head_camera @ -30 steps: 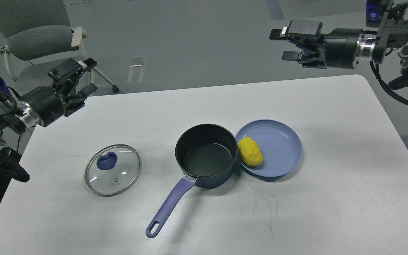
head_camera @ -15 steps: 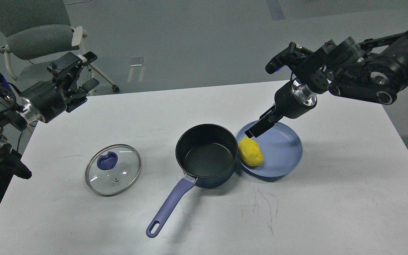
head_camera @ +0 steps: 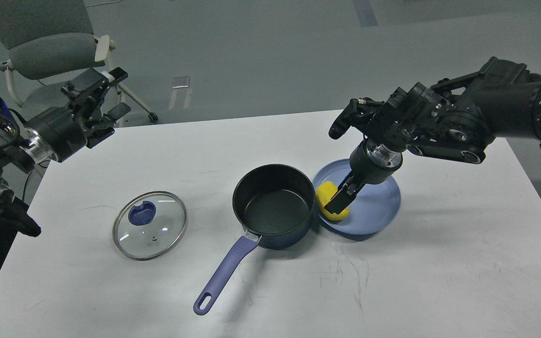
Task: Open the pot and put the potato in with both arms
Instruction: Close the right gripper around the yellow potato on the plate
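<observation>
The dark blue pot (head_camera: 274,206) stands open mid-table, its blue handle pointing to the front left. Its glass lid (head_camera: 149,225) lies flat on the table to the left. The yellow potato (head_camera: 325,195) lies on the left side of the blue plate (head_camera: 378,206), right beside the pot. My right gripper (head_camera: 337,202) points down onto the potato. One dark finger crosses its front and the other is hidden, so I cannot tell if it grips. My left gripper (head_camera: 119,93) is open and empty, raised past the table's far left corner.
The white table (head_camera: 439,272) ends close behind the plate and at the right. A grey office chair (head_camera: 50,51) stands beyond the far left corner, behind my left arm.
My right arm has swung in from the upper right and come down, so its gripper now sits on the potato in the plate. The left arm has barely moved.
</observation>
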`<state>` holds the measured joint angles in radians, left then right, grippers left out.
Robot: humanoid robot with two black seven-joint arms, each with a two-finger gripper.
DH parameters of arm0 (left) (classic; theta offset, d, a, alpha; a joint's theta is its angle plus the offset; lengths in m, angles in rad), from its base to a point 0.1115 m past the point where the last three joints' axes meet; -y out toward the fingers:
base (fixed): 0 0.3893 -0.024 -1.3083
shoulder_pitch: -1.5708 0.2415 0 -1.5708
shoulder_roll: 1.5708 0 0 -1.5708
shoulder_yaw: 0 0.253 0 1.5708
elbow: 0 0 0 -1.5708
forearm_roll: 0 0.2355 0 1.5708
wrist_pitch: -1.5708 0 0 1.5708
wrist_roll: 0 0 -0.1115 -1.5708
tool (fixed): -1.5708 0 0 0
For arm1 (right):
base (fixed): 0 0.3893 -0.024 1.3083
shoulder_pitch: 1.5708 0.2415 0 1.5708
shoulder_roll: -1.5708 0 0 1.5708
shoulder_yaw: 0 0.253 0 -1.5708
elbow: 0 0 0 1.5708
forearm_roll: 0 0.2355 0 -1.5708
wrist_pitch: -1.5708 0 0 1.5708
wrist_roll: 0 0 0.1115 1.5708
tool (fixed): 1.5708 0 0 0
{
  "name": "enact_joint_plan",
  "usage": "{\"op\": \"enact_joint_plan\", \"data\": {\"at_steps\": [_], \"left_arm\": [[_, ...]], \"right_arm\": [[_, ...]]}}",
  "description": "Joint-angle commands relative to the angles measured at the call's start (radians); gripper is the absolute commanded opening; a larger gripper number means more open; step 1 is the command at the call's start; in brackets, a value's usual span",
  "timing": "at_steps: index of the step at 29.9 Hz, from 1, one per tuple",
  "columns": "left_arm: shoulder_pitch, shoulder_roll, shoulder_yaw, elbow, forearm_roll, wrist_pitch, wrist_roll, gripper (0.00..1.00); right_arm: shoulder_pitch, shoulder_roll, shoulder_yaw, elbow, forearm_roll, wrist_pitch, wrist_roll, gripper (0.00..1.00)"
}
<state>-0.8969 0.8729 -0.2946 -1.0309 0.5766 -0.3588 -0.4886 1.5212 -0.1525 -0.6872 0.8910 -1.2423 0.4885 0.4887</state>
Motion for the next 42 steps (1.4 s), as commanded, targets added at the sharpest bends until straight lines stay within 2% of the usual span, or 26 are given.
{"op": "enact_joint_plan", "data": {"at_steps": [1,7,18,31,39,41,42], "left_arm": [[0.000,0.000,-0.001,0.000,0.000,0.000,0.000,0.98],[0.000,-0.002,-0.001,0.000,0.000,0.000,0.000,0.98],[0.000,-0.002,-0.001,0.000,0.000,0.000,0.000,0.98],[0.000,-0.008,-0.001,0.000,0.000,0.000,0.000,0.98],[-0.005,-0.006,-0.001,-0.001,0.000,-0.002,0.000,0.98],[-0.007,-0.006,-0.001,-0.001,0.000,-0.002,0.000,0.98],[-0.007,-0.005,-0.001,-0.001,0.000,-0.002,0.000,0.98]], "right_arm": [[-0.024,0.027,0.000,-0.030,0.000,0.000,0.000,1.00],[-0.041,0.050,-0.005,-0.055,0.000,0.000,0.000,1.00],[-0.067,0.087,-0.032,-0.104,0.000,-0.068,0.000,1.00],[-0.072,0.084,-0.060,-0.119,0.000,-0.097,0.000,1.00],[-0.079,0.082,-0.063,-0.130,0.001,-0.100,0.000,0.91],[-0.079,0.082,-0.063,-0.129,0.001,-0.100,0.000,0.85],[-0.079,0.082,-0.064,-0.129,0.001,-0.099,0.000,0.77]]}}
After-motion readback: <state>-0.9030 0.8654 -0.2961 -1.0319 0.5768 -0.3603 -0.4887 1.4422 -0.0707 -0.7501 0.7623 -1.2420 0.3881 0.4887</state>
